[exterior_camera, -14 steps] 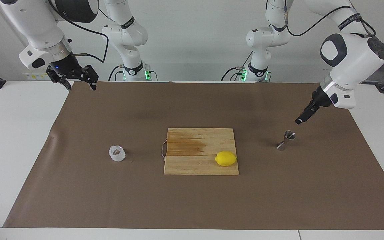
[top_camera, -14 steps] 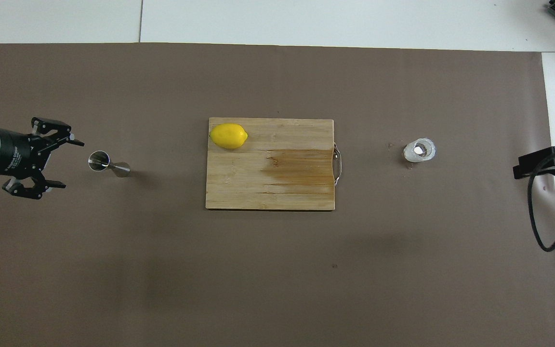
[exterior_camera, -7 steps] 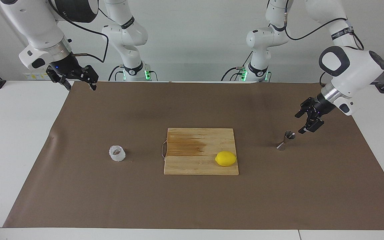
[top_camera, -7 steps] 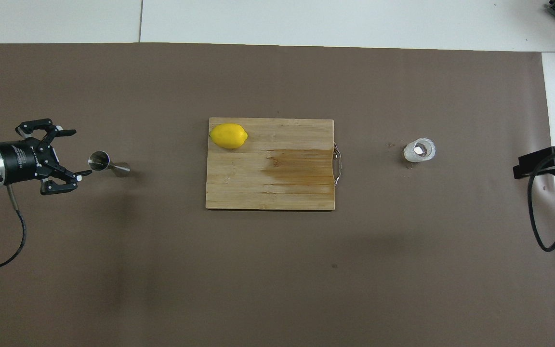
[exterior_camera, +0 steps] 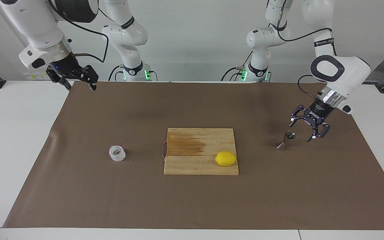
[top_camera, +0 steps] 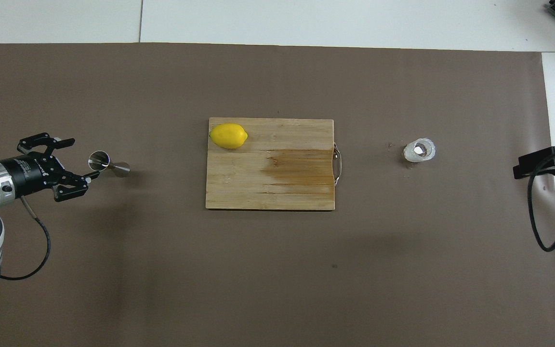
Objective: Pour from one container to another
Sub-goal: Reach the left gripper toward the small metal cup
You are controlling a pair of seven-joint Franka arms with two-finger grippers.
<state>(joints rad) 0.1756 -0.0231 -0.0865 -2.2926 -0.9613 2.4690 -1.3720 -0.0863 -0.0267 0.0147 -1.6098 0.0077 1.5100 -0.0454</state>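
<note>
The small steel jigger (exterior_camera: 287,140) (top_camera: 109,165) stands upright on the brown mat toward the left arm's end of the table. My left gripper (exterior_camera: 300,132) (top_camera: 82,159) is low beside it, open and holding nothing. Its jaws face the jigger's rim, and one fingertip (top_camera: 93,174) comes close to the rim. The squat whitish ridged cup (exterior_camera: 117,153) (top_camera: 419,150) sits on the mat toward the right arm's end. My right gripper (exterior_camera: 81,87) waits open and holding nothing, raised over the middle of the mat's edge at the right arm's end.
A wooden cutting board (exterior_camera: 195,150) (top_camera: 268,188) with a darker damp patch lies mid-table between the cup and the jigger. A lemon (exterior_camera: 226,158) (top_camera: 229,136) rests on its corner nearest the jigger. The brown mat (exterior_camera: 192,200) covers most of the white table.
The left gripper has come down, turned, and moved in next to the jigger's rim. The right arm, cup, jigger and lemon have not moved.
</note>
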